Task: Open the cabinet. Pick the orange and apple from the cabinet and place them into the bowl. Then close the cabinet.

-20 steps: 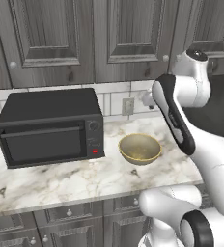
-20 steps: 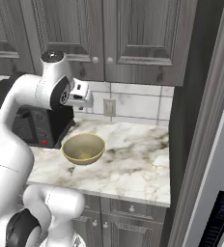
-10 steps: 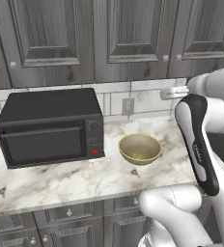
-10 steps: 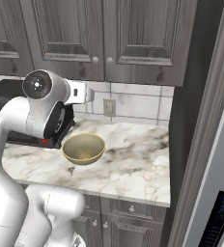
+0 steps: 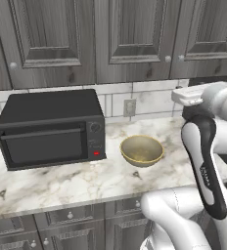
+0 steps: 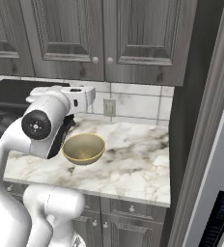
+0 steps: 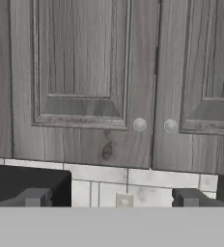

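The cabinet [image 7: 94,72] faces my hand with both doors shut, and its two round silver knobs [image 7: 139,124] sit side by side at the centre seam. It hangs above the counter [image 5: 135,39] [image 6: 85,34]. Behind those doors the orange and the apple are hidden. The olive-tan bowl [image 5: 141,149] [image 6: 83,147] stands on the marble counter with nothing in it. My gripper [image 7: 113,198] is open and holds nothing, its fingertips [image 7: 34,197] wide apart, below the knobs and well short of the doors.
A black microwave [image 5: 52,129] [image 6: 7,96] stands on the counter left of the bowl. A wall outlet [image 5: 130,106] [image 6: 109,107] sits in the tiles behind it. A tall dark panel [image 6: 201,120] bounds the counter on the right.
The arm's elbow has swung out to the right in the left base view, while the hand stays near the tiles facing the doors. Bowl and doors have not moved.
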{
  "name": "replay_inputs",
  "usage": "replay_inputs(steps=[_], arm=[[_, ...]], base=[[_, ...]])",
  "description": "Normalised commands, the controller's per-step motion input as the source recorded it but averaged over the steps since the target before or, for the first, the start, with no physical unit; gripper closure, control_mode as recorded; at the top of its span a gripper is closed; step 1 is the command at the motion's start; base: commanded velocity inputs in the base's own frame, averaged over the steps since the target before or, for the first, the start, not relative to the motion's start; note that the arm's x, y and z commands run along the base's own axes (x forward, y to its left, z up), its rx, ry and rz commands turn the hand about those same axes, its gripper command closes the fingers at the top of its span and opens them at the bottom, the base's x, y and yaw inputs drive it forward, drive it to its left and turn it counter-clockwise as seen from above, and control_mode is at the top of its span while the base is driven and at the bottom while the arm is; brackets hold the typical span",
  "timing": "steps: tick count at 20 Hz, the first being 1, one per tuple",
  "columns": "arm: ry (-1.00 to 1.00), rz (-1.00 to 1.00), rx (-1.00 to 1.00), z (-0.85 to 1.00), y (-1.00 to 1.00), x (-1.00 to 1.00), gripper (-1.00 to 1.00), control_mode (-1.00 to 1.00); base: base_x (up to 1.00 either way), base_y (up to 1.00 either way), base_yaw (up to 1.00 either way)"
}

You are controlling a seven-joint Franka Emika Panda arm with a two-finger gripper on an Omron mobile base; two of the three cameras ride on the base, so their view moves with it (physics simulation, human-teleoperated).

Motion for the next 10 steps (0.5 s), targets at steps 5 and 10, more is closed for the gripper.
replay_inputs(steps=[5, 10], arm=[[-0.25, 0.0, 0.0, 0.14, -0.03, 0.0, -1.0, -1.0], [-0.19, 0.0, 0.0, 0.3, -0.02, 0.0, -1.0, -1.0]], base=[[0.0, 0.0, 0.0], [0.0, 0.0, 0.0]])
